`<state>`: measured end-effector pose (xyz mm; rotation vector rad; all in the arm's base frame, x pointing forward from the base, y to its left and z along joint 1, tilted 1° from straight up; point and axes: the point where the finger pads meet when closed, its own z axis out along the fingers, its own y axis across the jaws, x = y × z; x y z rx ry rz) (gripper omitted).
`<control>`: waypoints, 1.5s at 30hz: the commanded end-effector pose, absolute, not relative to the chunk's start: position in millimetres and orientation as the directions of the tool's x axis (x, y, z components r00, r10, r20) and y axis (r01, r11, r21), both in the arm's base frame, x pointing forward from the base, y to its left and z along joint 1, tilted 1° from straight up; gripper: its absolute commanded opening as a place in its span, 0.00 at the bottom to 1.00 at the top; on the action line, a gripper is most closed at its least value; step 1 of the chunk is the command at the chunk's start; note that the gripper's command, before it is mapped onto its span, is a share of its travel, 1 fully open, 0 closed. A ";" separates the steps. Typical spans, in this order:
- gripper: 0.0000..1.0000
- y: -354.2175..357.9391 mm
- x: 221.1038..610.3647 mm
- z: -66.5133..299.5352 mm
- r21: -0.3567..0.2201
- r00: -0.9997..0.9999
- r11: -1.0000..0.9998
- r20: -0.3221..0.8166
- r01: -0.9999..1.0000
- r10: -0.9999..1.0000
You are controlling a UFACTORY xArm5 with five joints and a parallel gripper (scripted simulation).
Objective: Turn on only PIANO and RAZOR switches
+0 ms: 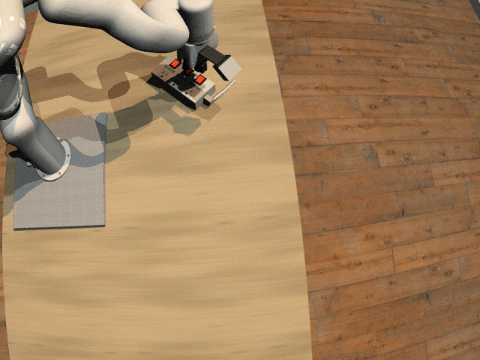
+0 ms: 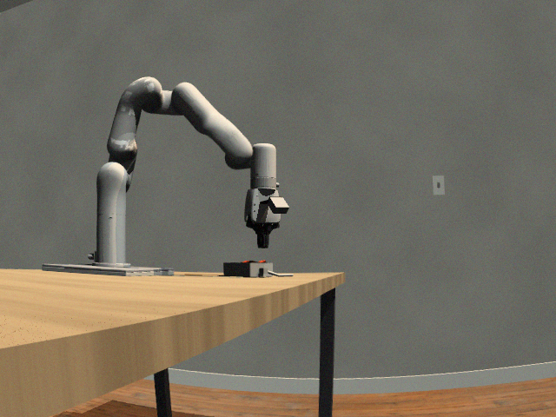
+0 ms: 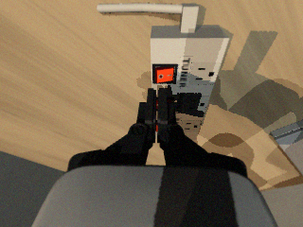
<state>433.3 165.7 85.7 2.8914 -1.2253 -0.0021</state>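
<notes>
The grey power strip lies flat on the table near its right edge, with a short cord stub at one end. Red rocker switches show on its top: one near the cord end, one at the far end and one between them, partly under my gripper. In the wrist view the strip has a red switch beside a label reading TUNER. My gripper is shut and empty, and hangs clear above the strip. The other labels are hidden or too small to read.
The arm's grey base plate sits at the table's left. The table's right edge runs close to the strip, with wooden floor beyond it.
</notes>
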 end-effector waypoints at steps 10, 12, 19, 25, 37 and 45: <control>0.00 165.3 435.2 70.7 -0.003 0.696 -0.696 0.001 -0.718 -0.718; 0.00 165.2 435.3 68.0 -0.003 0.696 -0.696 0.001 -0.718 -0.718; 0.00 164.8 435.5 62.0 -0.003 0.696 -0.696 0.001 -0.718 -0.718; 0.00 164.6 435.6 56.6 -0.003 0.696 -0.696 0.001 -0.718 -0.718; 0.00 164.4 435.7 53.4 -0.003 0.696 -0.696 0.001 -0.718 -0.718; 0.00 164.4 435.7 53.3 -0.003 0.696 -0.696 0.001 -0.718 -0.718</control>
